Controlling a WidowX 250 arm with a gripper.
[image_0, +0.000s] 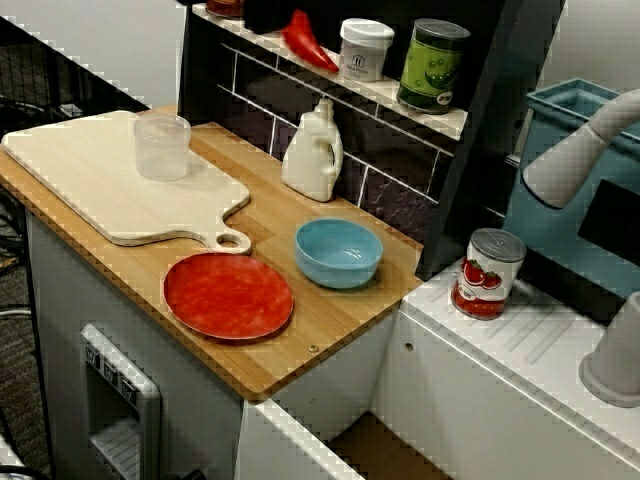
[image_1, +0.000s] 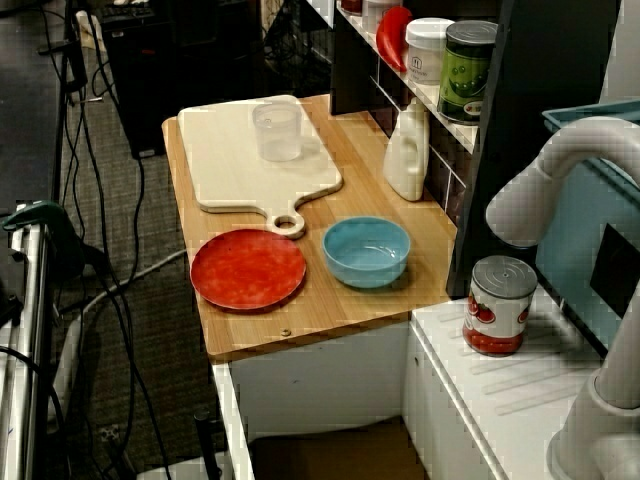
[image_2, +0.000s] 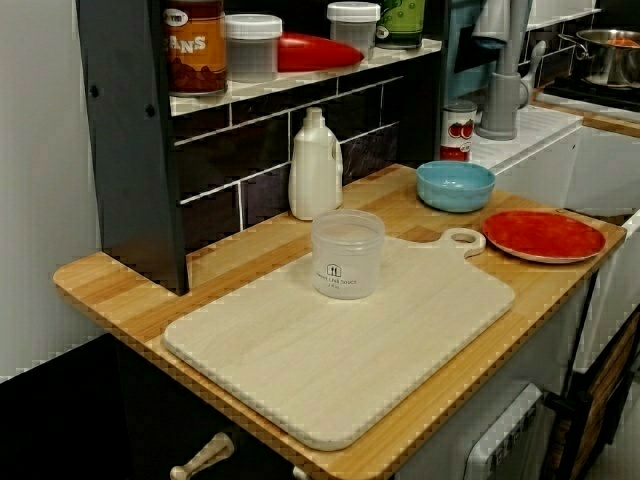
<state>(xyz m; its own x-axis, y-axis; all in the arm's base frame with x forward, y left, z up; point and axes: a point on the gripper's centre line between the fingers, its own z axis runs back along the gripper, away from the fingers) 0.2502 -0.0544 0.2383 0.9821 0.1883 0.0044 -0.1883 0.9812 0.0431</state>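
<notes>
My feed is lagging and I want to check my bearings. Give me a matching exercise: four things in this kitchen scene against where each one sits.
Things
1. clear cup
2. blue bowl
3. tomato can
4. white bottle

Places
A. on the white ribbed surface to the side of the wooden counter
B. against the dark tiled wall, under the shelf
C. on the cutting board
D. on the wooden counter, beside the red plate

Pairs: 1-C, 2-D, 3-A, 4-B
</notes>
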